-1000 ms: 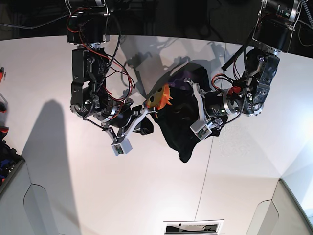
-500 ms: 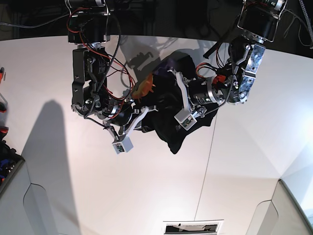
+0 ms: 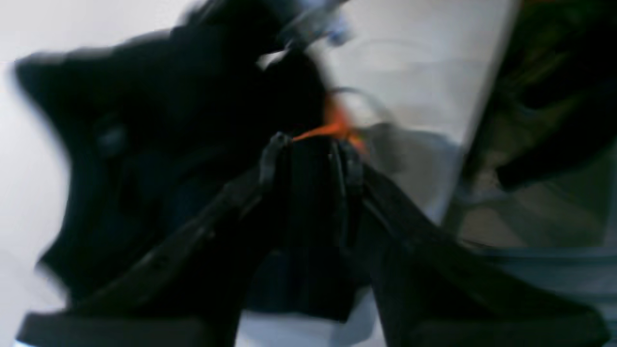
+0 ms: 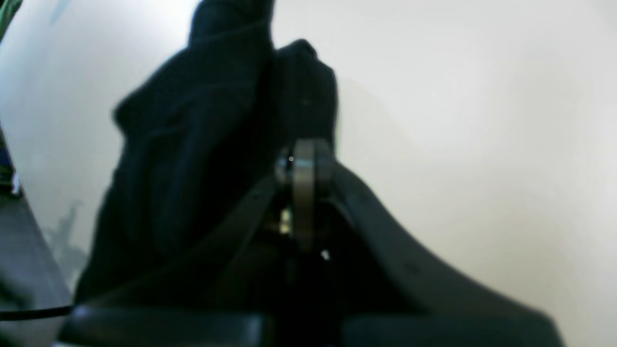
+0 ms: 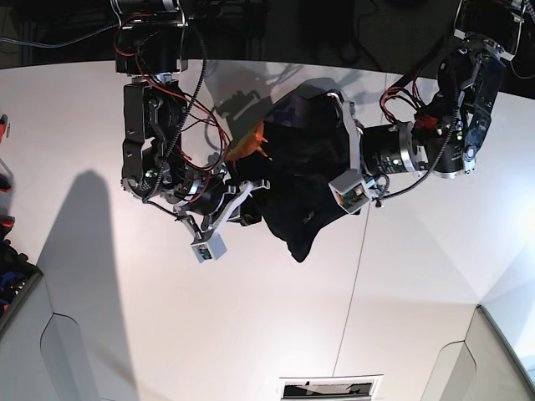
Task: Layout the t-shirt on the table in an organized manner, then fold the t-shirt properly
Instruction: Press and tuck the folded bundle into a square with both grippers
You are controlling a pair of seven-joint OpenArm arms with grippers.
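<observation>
Above the worktop (image 5: 100, 292), both hands, left hand (image 3: 308, 144) and right hand (image 4: 301, 159), pinch the bunched shirt (image 5: 301, 180); spreading them apart evenly should open it flat.

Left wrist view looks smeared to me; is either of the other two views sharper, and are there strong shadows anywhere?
Left wrist: heavy motion blur, the t-shirt only a dark smear with an orange streak. Right wrist: soft too, the right gripper out of focus. Base: sharpest, with a hard arm shadow on the table and curved edges from lens distortion.
</observation>
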